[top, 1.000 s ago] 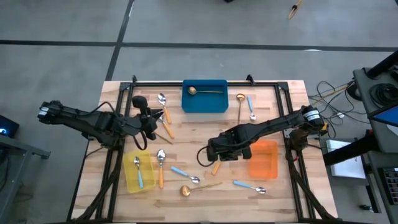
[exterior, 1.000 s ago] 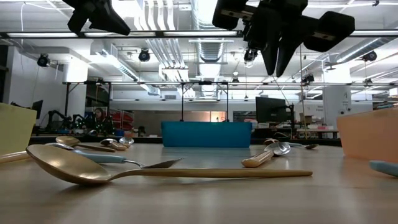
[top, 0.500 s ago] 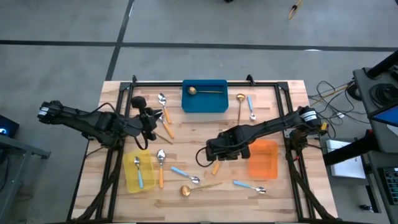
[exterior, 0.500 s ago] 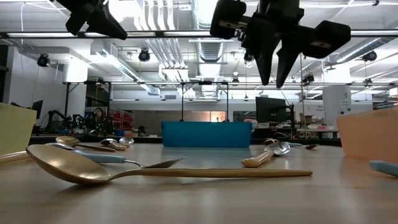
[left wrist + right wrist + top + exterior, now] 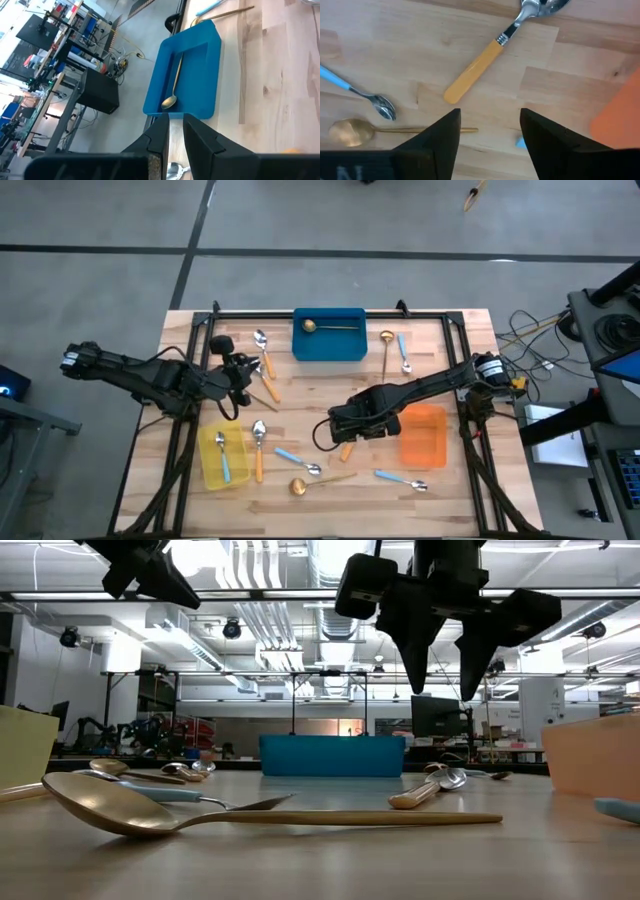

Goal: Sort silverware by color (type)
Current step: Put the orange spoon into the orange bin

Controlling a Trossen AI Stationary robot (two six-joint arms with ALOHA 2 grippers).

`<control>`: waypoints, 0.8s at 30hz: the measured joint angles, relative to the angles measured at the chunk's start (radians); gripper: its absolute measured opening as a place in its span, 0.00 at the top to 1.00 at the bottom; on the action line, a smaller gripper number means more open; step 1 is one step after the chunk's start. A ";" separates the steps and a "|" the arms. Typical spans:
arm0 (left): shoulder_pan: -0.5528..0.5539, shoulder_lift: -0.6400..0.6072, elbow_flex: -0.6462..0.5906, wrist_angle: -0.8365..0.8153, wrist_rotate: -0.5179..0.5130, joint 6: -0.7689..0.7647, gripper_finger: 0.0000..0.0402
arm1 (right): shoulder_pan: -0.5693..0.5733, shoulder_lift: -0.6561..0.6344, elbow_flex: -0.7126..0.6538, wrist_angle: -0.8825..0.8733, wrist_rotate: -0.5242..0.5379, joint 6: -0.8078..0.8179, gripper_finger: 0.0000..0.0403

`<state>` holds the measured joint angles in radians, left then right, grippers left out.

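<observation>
From above, a wooden table (image 5: 300, 405) is seen with spoons spread over it. The right gripper (image 5: 338, 428) is held over the middle of the table, just above an orange-handled spoon (image 5: 345, 448). Beside it sits the orange bin (image 5: 425, 435). The left gripper (image 5: 243, 372) is held near the far left part of the table, close to two orange-handled spoons (image 5: 265, 365). A gold spoon (image 5: 325, 327) is laid inside the blue bin (image 5: 328, 335). A blue-handled spoon (image 5: 223, 455) is laid in the yellow bin (image 5: 222, 458). More spoons are left loose on the wood near the front.

From table height, the right gripper (image 5: 442, 665) is seen high up with its two fingers spread wide apart and nothing between them. A big gold spoon (image 5: 200, 812) is seen lying close in front.

From the left wrist, the left fingers (image 5: 200, 145) are seen close together, with only a thin gap. Nothing can be seen held in them. The blue bin (image 5: 187, 75) with its gold spoon (image 5: 173, 90) is seen beyond.

From the right wrist, the right fingers (image 5: 440, 140) are spread wide. The orange-handled spoon (image 5: 485, 65) is seen lying on the wood beyond them.
</observation>
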<state>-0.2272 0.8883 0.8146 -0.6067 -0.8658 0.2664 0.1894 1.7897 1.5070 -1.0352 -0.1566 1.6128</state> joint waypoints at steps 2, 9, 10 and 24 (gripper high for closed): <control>0.000 0.000 0.000 0.000 0.000 -0.004 0.91 | -0.001 0.000 0.000 0.000 0.011 0.004 0.51; 0.000 0.000 0.000 -0.002 0.000 -0.007 0.91 | 0.000 0.007 0.000 -0.001 0.038 0.077 0.52; 0.000 0.000 0.000 -0.002 0.000 -0.007 0.91 | 0.000 0.012 0.000 -0.001 0.043 0.084 0.52; 0.000 0.000 0.000 -0.055 0.000 -0.044 0.91 | -0.041 0.161 0.000 0.007 0.055 -0.001 0.52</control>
<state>-0.2273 0.8883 0.8150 -0.6617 -0.8654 0.2222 0.1486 1.9509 1.5066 -1.0282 -0.1013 1.6118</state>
